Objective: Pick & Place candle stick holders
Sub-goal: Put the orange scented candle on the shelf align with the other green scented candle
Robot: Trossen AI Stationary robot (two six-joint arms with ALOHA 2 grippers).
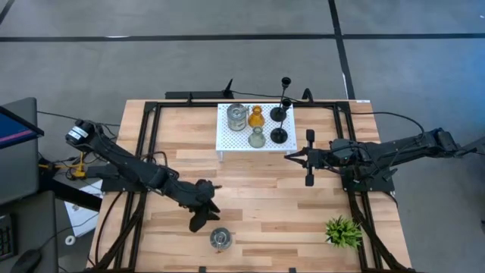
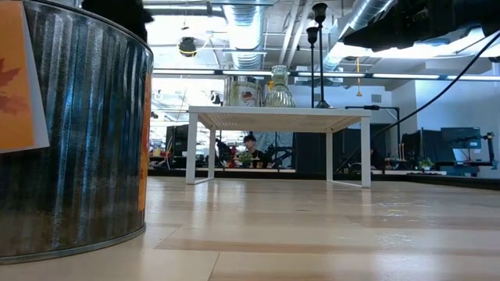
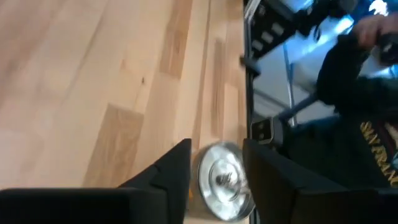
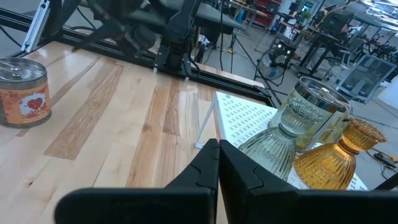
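1. wooden table (image 1: 265, 189): the last silvery jar (image 1: 221, 239) stands near its front edge.
2. my left claw (image 1: 203, 205) hangs open and empty, the jar just ahead between its fingers.
3. right claw (image 1: 292, 157) is pinched closed beside the stand (image 1: 227, 136).

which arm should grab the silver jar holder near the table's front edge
Left. Its end effector hovers open just beside that silver jar holder, which sits framed between its fingers in the wrist view. The right end effector waits, shut, beside the white stand.
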